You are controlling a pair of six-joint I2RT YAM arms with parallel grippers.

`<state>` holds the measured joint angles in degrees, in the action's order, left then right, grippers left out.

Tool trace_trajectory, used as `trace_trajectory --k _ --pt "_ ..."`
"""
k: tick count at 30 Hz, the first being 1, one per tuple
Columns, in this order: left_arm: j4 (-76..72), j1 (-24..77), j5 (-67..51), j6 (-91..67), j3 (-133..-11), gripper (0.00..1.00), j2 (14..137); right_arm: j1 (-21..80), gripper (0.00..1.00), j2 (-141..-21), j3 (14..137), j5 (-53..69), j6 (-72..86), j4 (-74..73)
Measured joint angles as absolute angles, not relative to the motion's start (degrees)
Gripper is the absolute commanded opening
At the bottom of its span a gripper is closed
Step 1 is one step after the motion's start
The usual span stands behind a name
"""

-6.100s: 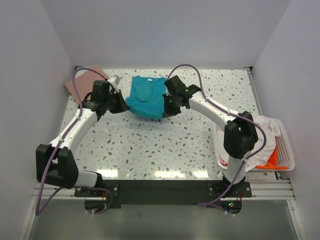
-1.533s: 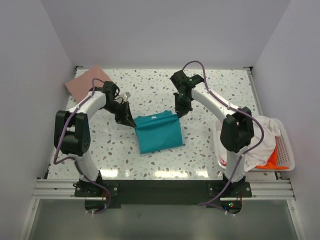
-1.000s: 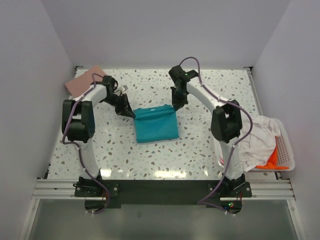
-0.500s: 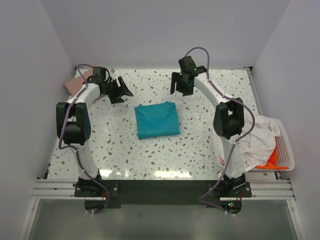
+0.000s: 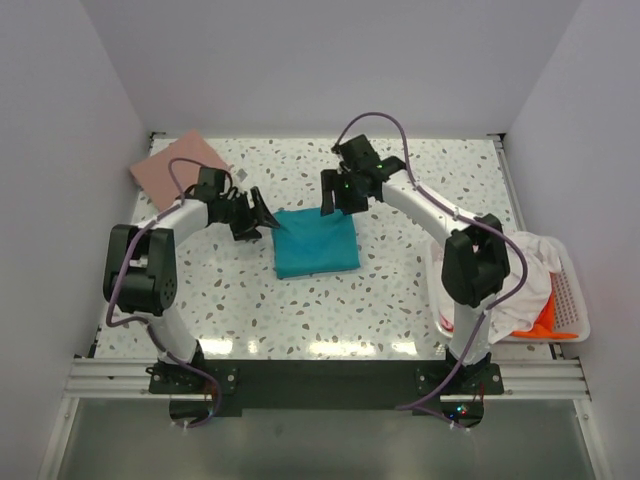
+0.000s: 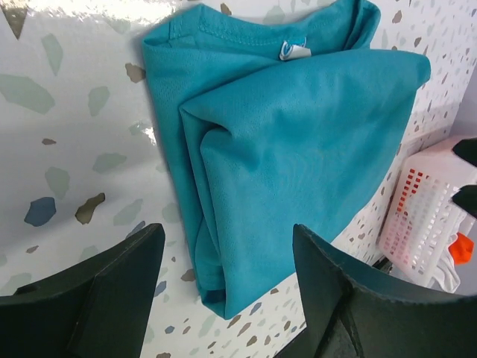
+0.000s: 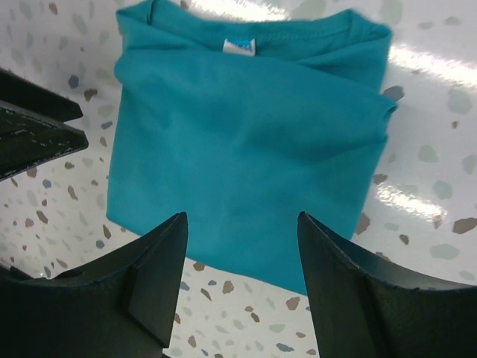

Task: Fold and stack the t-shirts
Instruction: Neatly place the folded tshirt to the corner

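Both claws stand spread and hold nothing. The left claw hovers at the 10 o'clock corner of the teal shirt. In its wrist view the left claw frames the shirt's bunched side edge. The right claw hangs over the 12 o'clock edge, and in its own view the right claw straddles the smooth top layer of the teal shirt. Whether either claw's tips brush the cloth I cannot tell.

The shirt lies folded into a rough rectangle at the middle of the bench, collar and label at the far edge. It looks light, limp and thin. It would probably sag and unfold if lifted by one point, and slide easily on the glossy top. A sound hold would likely pinch all layers together at two corners of one edge, or at the thick fold seen on the teal shirt.

A pink shirt lies flat at the bench's 10 o'clock corner, well apart. At 4 o'clock a basket holds a white shirt over an orange one.

The teal shirt's sleeves and lower layers are tucked out of sight. The right arm covers part of the basket, so how many shirts it holds is unclear.
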<state>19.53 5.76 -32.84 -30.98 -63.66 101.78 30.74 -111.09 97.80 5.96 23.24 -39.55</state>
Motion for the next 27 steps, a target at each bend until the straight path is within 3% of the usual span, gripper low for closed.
trace_trajectory --k 17,27 --pt "9.1 7.0 -37.8 -32.6 -51.4 0.74 99.1 32.4 0.61 -118.2 91.9 11.8 22.8 -39.2" --pt "7.0 7.7 -31.2 -34.2 -50.6 0.75 99.0 32.4 0.61 -118.9 91.6 12.6 22.4 -38.9"
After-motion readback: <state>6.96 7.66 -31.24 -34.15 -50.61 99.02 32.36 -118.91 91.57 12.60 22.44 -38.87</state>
